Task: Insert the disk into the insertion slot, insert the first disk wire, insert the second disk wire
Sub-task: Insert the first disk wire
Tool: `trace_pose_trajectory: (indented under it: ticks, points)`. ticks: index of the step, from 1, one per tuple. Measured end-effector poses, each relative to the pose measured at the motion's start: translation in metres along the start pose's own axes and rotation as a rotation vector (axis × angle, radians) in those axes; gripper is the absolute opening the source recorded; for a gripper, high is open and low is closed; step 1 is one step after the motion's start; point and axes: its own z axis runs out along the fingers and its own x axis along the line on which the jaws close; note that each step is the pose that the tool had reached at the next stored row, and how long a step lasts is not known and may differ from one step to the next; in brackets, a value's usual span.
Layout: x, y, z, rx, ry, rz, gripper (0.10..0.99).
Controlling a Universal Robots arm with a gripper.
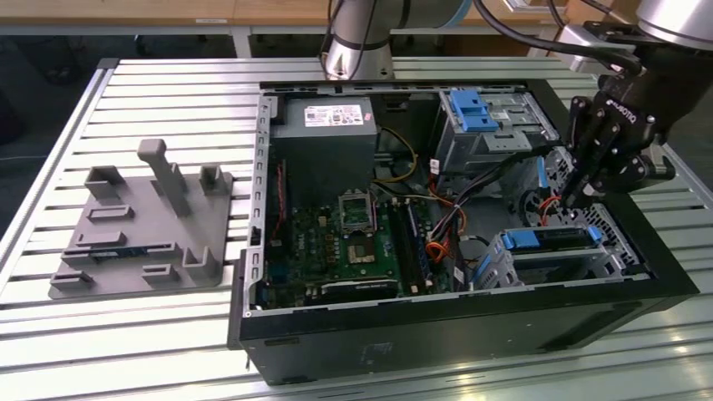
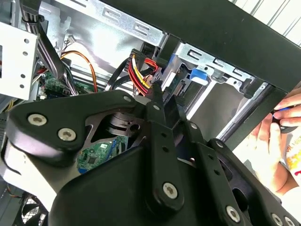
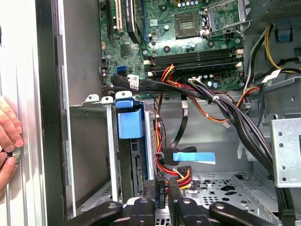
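Open case [image 1: 446, 334] on slatted table [image 1: 167, 334], with motherboard [image 1: 346, 242], power supply [image 1: 323, 117], tall cage [image 1: 490, 125] with blue latch, and low perforated slot [image 1: 568, 263] inside. Disk [image 1: 552, 239] seated in slot, long axis along the cage and across the exterior view, blue handle tab at the end toward the motherboard; the same tab end [image 3: 129, 123] in the first wrist view, projecting past the cage wall. Gripper [image 1: 573, 200] lowered into the case just beside the slot, between it and the tall cage. Fingers nearly together in both wrist views, pinched on a black plug [image 3: 160, 190] at the end of the red, yellow and black wire [image 3: 181, 176]; plug near the disk's edge, contact with it not discernible. Loose black cable bundle [image 3: 221, 106] draped across the case floor above the wire. Grey fixture plate [image 1: 134, 234] on the table, well apart, at the exterior view's left. Hand [image 3: 8, 136] resting outside the case wall.
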Motion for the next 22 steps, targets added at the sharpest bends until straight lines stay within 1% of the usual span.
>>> trace_pose_trajectory:
  ticks: [3,4,6,14,16,20,22]
  points:
    - [0.0000,0.0000,0.0002,0.000,-0.0001,0.000,0.247]
    - [-0.0001,0.0000,0.0003,0.000,-0.0002,0.000,0.180]
    - [-0.0001,0.0000,0.0003,0.000,-0.0003,0.000,0.165]
    - [-0.0004,0.0000,0.0005,0.000,-0.0001,-0.002,0.165]
    - [-0.0004,0.0000,0.0005,0.001,0.0005,-0.016,0.165]
    - [-0.0004,0.0000,0.0005,0.007,0.0021,-0.063,0.165]
    - [-0.0004,0.0001,0.0005,0.009,0.0024,-0.075,0.165]
